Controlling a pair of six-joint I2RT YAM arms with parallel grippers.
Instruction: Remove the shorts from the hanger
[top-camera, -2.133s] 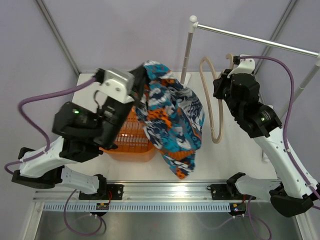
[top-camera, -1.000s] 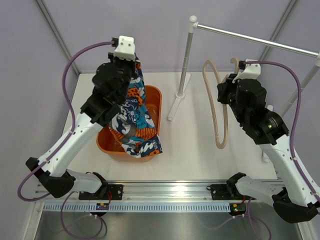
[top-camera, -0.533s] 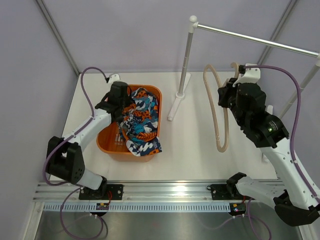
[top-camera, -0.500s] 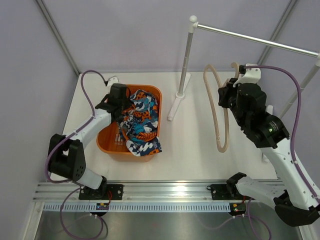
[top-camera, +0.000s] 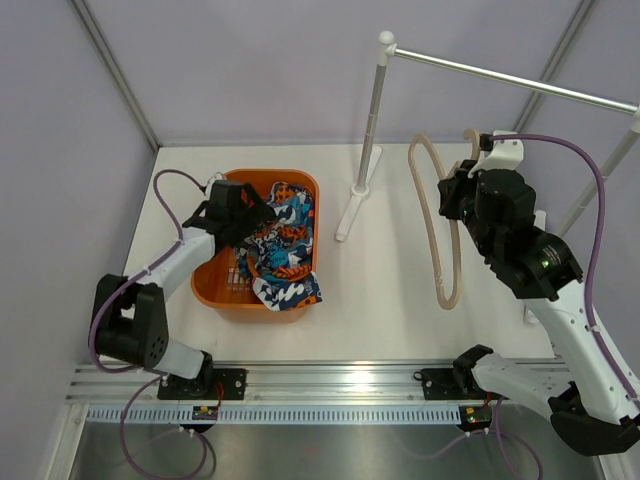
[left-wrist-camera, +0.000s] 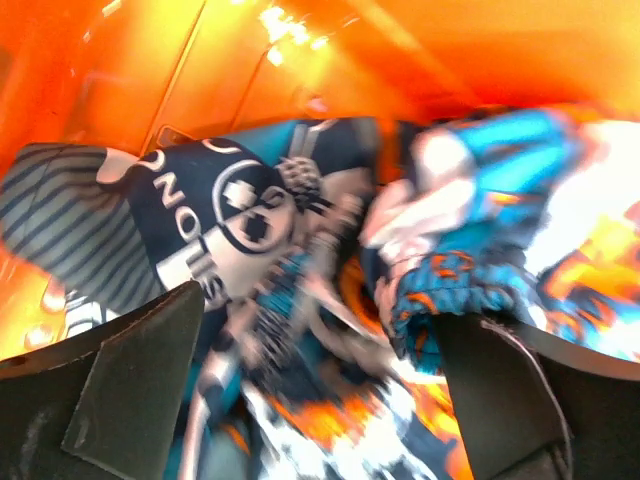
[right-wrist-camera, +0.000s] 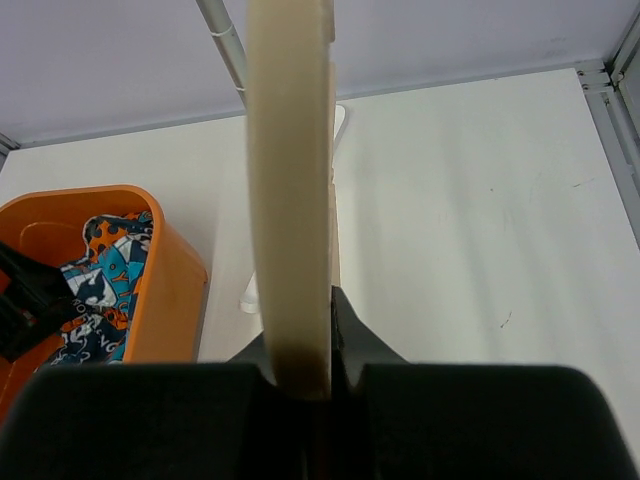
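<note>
The printed shorts (top-camera: 282, 243) lie bunched in the orange basket (top-camera: 222, 296), one end draped over its front rim. My left gripper (top-camera: 257, 220) is down inside the basket, open. In the left wrist view its two fingers (left-wrist-camera: 140, 385) stand wide apart over the shorts (left-wrist-camera: 300, 250) and grip nothing. My right gripper (top-camera: 455, 195) is shut on the bare beige hanger (top-camera: 455, 270), which hangs in the air right of the rack. In the right wrist view the hanger (right-wrist-camera: 290, 180) rises from between the shut jaws of that gripper (right-wrist-camera: 315, 375).
A grey clothes rack stands to the right of the basket, with its pole (top-camera: 372, 110) and white foot (top-camera: 349, 215) between basket and hanger. Its rail (top-camera: 520, 85) runs to the right above my right arm. Purple walls close the back and left.
My left arm came down from holding the shorts high, lowered them into the basket and opened its jaws. The right gripper with the hanger barely moved.
</note>
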